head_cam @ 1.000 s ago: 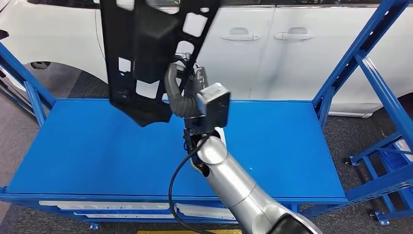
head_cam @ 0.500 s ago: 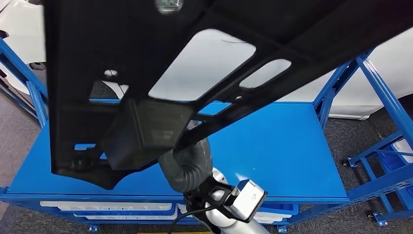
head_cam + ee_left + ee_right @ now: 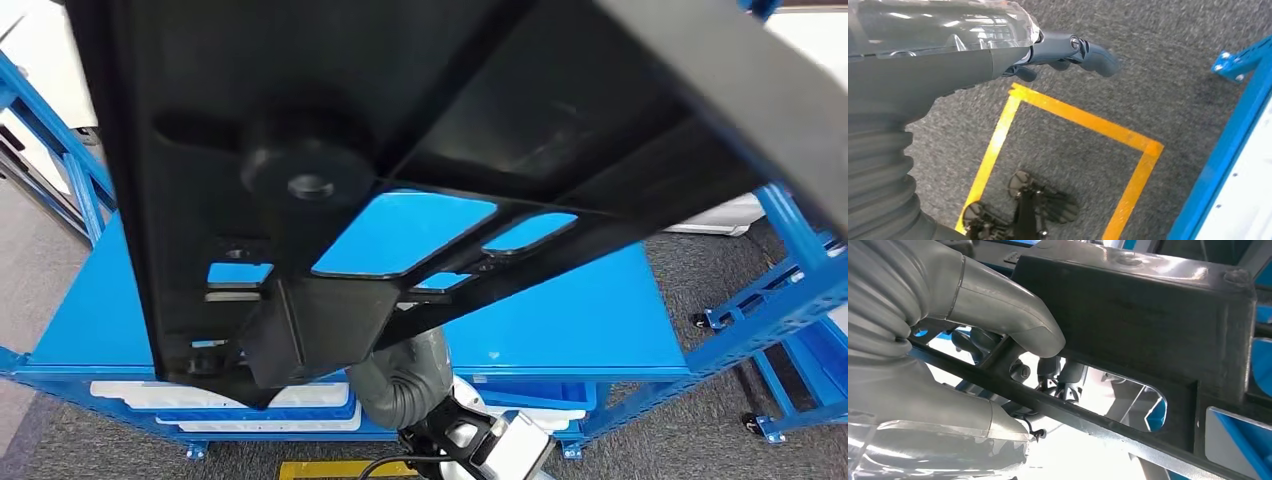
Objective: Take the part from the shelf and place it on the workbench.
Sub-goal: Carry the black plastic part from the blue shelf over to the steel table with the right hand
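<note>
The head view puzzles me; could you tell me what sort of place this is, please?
Probably a car workshop or assembly area: a blue steel shelf rack, a black plastic car part held by the right hand, and yellow floor tape on grey carpet.

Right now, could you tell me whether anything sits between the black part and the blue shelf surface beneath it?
Nothing visible does. The right hand holds the black part up close to the head camera, and the blue shelf surface seen through its cutouts and beside it is bare; the part hides the rest.
</note>
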### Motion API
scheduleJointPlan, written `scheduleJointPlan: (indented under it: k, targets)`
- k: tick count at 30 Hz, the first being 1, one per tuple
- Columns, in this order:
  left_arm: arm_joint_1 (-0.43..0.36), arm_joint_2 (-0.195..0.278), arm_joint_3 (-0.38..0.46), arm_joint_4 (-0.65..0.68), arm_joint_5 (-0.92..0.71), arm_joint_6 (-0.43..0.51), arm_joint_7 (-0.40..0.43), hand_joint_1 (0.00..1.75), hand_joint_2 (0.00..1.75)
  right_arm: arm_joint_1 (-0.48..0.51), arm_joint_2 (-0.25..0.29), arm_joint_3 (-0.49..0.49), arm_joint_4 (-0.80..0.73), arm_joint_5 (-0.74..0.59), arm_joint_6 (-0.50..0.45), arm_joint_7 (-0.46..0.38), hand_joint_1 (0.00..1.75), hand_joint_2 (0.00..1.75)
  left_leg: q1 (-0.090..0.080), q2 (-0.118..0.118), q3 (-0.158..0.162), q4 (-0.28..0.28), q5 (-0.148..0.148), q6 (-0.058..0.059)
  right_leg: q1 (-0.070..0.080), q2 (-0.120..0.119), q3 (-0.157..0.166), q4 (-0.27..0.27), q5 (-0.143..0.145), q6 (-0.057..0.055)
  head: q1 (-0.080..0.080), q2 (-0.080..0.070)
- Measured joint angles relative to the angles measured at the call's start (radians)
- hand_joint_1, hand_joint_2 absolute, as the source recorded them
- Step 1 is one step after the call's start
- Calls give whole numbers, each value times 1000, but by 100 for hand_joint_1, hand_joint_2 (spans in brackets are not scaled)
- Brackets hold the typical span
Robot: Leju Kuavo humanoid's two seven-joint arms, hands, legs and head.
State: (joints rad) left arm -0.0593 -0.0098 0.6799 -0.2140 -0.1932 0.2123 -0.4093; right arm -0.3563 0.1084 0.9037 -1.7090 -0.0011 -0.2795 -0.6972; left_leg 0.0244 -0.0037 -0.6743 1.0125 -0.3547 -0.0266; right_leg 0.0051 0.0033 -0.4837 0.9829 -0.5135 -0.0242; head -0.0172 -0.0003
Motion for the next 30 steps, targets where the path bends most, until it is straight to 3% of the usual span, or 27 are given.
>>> scheduleJointPlan:
  k: [2, 4, 5, 6, 7, 9, 11, 12, 14, 15, 16, 19, 20, 21, 22, 24, 26, 28, 30]
  targets:
    - [2, -1, 1, 0, -2, 0, 2, 0, 175, 3, -4, 0, 2, -2, 13, 0, 175, 175, 2, 0, -27, 71, -81, -4, -3, -4, -21, -6, 25, -14, 0, 0]
    - [2, -2, 4, 0, -4, -2, 1, 0, 175, 9, -8, 0, 5, -1, 21, 0, 175, 175, 2, 0, -60, 205, -175, -8, 2, -5, -48, -5, 46, -20, 0, 0]
    - [3, -2, 5, 0, -6, -3, 0, 0, 175, 13, -10, 0, 7, 0, 25, 0, 175, 175, 2, 0, -66, 260, -194, -10, 4, -6, -62, -3, 56, -20, 0, 0]
    - [3, -2, 7, 0, -7, -4, 0, 0, 175, 17, -14, 0, 9, 1, 28, 0, 175, 175, 2, 0, -58, 287, -190, -11, 5, -7, -77, 0, 66, -19, 0, 0]
    - [3, -2, 8, 0, -8, -7, -2, 0, 175, 21, -17, 0, 12, 1, 32, 0, 175, 175, 2, 0, -32, 278, -171, -10, 6, -8, -92, 4, 74, -18, 0, 0]
    - [1, -3, 9, 0, -10, -12, -5, 0, 175, 26, -21, 0, 14, 0, 41, 1, 175, 175, 2, 0, 67, 165, -137, -5, 7, -7, -118, 17, 87, -13, 0, 0]
    - [-1, -3, 10, 0, -13, -17, -9, 0, 175, 28, -21, -1, 15, -4, 60, 1, 175, 175, -3, -2, 156, 37, -148, 5, 9, -7, -135, 31, 96, -4, 0, 0]
    - [-2, -3, 11, 0, -15, -19, -10, 0, 175, 29, -21, -3, 18, -7, 73, 1, 175, 175, -6, -3, 176, 4, -157, 10, 9, -8, -138, 34, 101, 2, 0, 0]
    - [-2, -6, 13, 0, -20, -21, -11, 0, 175, 34, -22, -12, 27, -13, 103, 0, 175, 175, -8, -2, 171, -8, -150, 23, 9, -6, -143, 35, 113, 14, 0, 0]
    - [-2, -8, 14, 0, -21, -21, -11, 0, 175, 37, -22, -18, 33, -17, 118, 0, 175, 175, -6, 0, 164, -11, -141, 30, 8, -4, -149, 40, 106, 20, 0, 0]
    - [-2, -10, 15, 0, -22, -21, -11, 0, 175, 41, -22, -23, 39, -22, 131, 1, 175, 175, -4, 3, 155, -13, -130, 37, 6, -3, -159, 60, 80, 26, 0, 0]
    - [-1, -11, 18, 0, -22, -20, -10, 0, 175, 60, -23, -38, 46, -38, 175, 1, 175, 175, -2, 7, 113, -15, -94, 48, -3, -1, -204, 220, -64, 43, 0, 0]
    - [0, -12, 20, 0, -22, -20, -10, 0, 175, 69, -24, -41, 46, -43, 186, 1, 175, 175, -3, 7, 98, -14, -83, 48, -6, -1, -212, 276, -89, 46, 0, 0]
    - [1, -12, 22, 0, -22, -19, -10, 0, 175, 77, -26, -43, 46, -47, 195, 1, 175, 175, -3, 7, 84, -12, -73, 46, -8, -1, -207, 306, -89, 48, 0, 0]
    - [2, -12, 23, 0, -22, -19, -10, 0, 175, 84, -28, -45, 46, -51, 203, 1, 175, 175, -3, 7, 69, -10, -63, 44, -10, -1, -186, 302, -70, 49, 0, 0]
    - [2, -12, 24, 0, -26, -20, -10, 0, 175, 92, -32, -53, 45, -57, 218, 1, 175, 175, -3, 8, 44, -3, -46, 38, -11, -2, -95, 194, -18, 46, 0, 0]
    - [3, -12, 24, 0, -30, -20, -10, 0, 175, 96, -33, -62, 42, -60, 233, 0, 175, 175, -4, 7, 31, 1, -31, 29, -7, -1, -2, 56, -15, 37, 0, 0]
    - [3, -12, 24, 0, -35, -19, -10, 0, 175, 101, -33, -71, 38, -62, 248, 0, 175, 175, -3, 7, 29, -4, -14, 16, 0, 0, 26, 2, -25, 24, 0, 0]
    - [4, -12, 24, 0, -41, -17, -9, 0, 175, 108, -35, -83, 36, -64, 268, 0, 175, 175, -2, 6, 26, -6, -10, 4, -2, -2, 14, -2, -6, 8, 0, 0]
